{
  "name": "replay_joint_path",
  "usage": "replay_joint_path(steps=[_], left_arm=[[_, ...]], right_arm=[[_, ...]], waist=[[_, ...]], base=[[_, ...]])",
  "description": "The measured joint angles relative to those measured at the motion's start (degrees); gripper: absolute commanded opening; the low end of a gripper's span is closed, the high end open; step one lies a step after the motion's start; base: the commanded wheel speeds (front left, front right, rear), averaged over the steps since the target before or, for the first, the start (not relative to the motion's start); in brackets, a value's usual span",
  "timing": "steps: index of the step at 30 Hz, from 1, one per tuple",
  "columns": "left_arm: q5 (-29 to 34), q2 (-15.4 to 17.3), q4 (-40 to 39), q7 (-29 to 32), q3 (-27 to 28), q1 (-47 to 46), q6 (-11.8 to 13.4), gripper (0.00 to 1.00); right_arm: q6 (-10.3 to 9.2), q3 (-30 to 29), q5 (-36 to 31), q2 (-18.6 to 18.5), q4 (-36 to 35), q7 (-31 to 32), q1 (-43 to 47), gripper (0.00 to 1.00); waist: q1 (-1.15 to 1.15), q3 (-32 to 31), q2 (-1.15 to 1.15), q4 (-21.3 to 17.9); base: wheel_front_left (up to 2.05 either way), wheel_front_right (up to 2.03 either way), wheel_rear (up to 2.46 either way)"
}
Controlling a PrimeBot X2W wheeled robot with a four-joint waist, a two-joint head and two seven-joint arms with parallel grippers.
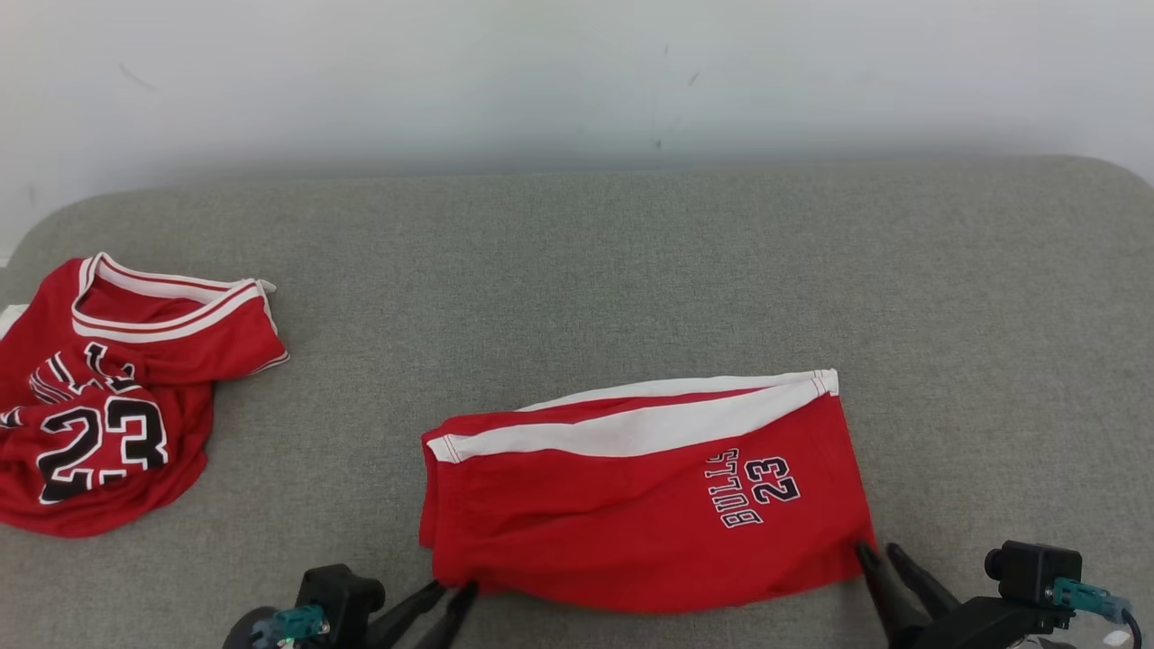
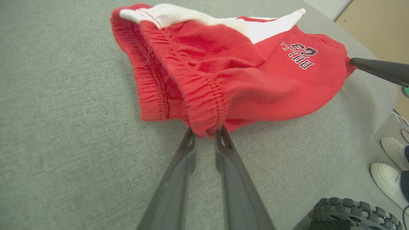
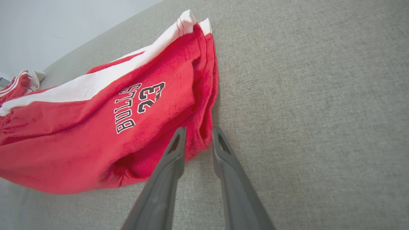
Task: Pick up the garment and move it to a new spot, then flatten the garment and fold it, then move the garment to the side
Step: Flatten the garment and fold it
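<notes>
The garment, a pair of red shorts with a white side stripe and "BULLS 23" print, lies folded and fairly flat on the grey padded surface. My left gripper is at its near left corner. In the left wrist view, the left gripper has its jaws slightly parted, with the gathered waistband resting between the tips. My right gripper is at the near right corner. In the right wrist view, the right gripper is open, with the leg hem lying loosely in the gap.
A crumpled red "23" jersey lies at the surface's left edge. A pale wall rises behind the surface. Beyond the near edge, the left wrist view has white shoes on the floor and a ribbed wheel.
</notes>
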Motion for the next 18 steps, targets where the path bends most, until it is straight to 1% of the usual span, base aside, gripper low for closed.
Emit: replay_joint_path(steps=[4, 8, 10, 12, 13, 16, 18], left_arm=[[0.01, 0.59, -0.19, 2.18, -0.42, 0.55, 1.24, 1.0], [-0.01, 1.29, -1.26, 2.46, 0.53, 0.99, 3.08, 1.0], [-0.03, 1.37, -1.43, 2.4, 1.02, 0.93, 3.49, 1.0], [-0.49, 1.35, -1.82, 1.49, 2.72, 0.91, 4.9, 1.0], [-0.93, 1.36, -2.61, -0.36, 5.16, 0.88, 6.62, 1.0], [-2.78, 0.86, -3.44, -3.31, 9.09, 0.85, 9.43, 1.0], [-3.26, 0.43, -3.7, -5.0, 11.11, 0.85, 10.05, 1.0]], right_arm=[[-1.52, 0.23, -0.03, -0.42, -0.74, 1.71, 0.35, 1.0], [-2.38, 0.18, -1.16, -2.34, -1.45, 2.42, 0.32, 1.0], [-2.52, -0.19, -1.23, -2.8, -1.57, 2.48, 0.27, 1.0], [-2.92, -1.1, -1.23, -3.15, -2.0, 2.18, 0.09, 1.0], [-3.22, -2.26, -1.15, -2.88, -3.13, 1.01, -0.02, 1.0], [-3.5, -3.65, -0.97, -2.21, -3.91, -0.59, -0.07, 1.0], [-3.89, -4.28, -0.97, -1.81, -4.47, -1.68, -0.09, 1.0]], waist=[[0.0, 0.68, 0.0, -0.2], [0.0, 1.07, 0.0, -0.22], [0.01, 1.09, 0.0, -0.19], [0.01, 0.93, 0.0, -0.06], [0.01, 0.59, 0.0, 0.08], [0.01, -0.09, 0.0, 0.33], [0.01, -0.66, 0.0, 0.52]], base=[[0.0, 0.0, 0.0], [0.0, 0.0, 0.0], [0.0, 0.0, 0.0], [0.0, 0.0, 0.0], [0.0, 0.0, 0.0], [0.0, 0.0, 0.0], [0.0, 0.0, 0.0]])
